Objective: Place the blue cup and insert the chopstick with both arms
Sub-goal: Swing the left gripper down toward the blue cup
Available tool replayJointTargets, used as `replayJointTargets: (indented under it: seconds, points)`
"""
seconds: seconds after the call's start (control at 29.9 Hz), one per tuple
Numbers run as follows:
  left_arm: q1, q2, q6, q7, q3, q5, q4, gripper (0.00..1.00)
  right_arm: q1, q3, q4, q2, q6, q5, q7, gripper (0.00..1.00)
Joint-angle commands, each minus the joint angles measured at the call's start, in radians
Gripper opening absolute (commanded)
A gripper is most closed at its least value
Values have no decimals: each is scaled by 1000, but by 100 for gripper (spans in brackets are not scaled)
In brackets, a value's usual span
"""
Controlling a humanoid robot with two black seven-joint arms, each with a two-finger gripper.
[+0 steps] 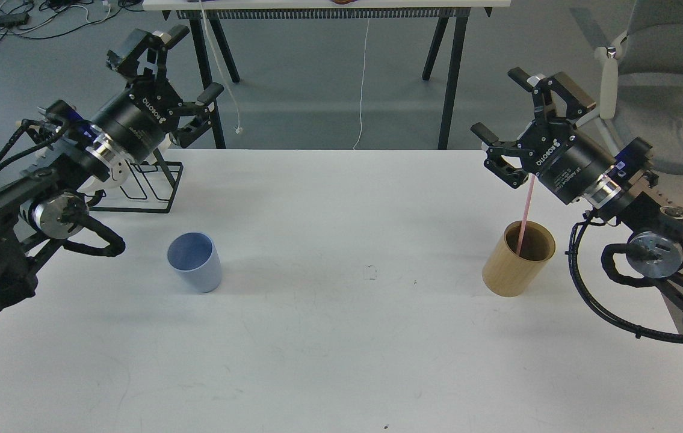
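The pale blue cup stands upright on the left half of the white table, empty. The thin pink chopstick leans inside a tan wooden cup on the right half, its top end behind my right gripper. My left gripper hovers open above the table's back left corner, well above and behind the blue cup. My right gripper hovers open above the wooden cup, holding nothing.
A black wire rack sits at the table's back left, under my left arm. Behind the table stand black trestle legs of another table and a grey chair at the right.
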Motion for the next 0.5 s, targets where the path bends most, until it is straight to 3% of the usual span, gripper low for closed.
replayJointTargets:
  seconds: [0.0, 0.33, 0.47]
  points:
    - [29, -1, 0, 0, -19, -42, -12, 100, -1, 1, -1, 2, 0, 0, 0, 97]
    - [27, 4, 0, 0, -83, -33, 13, 100, 1, 4, 1, -14, 0, 0, 0, 97]
    - [-11, 51, 0, 0, -88, 74, -36, 100, 4, 4, 4, -15, 0, 0, 0, 97]
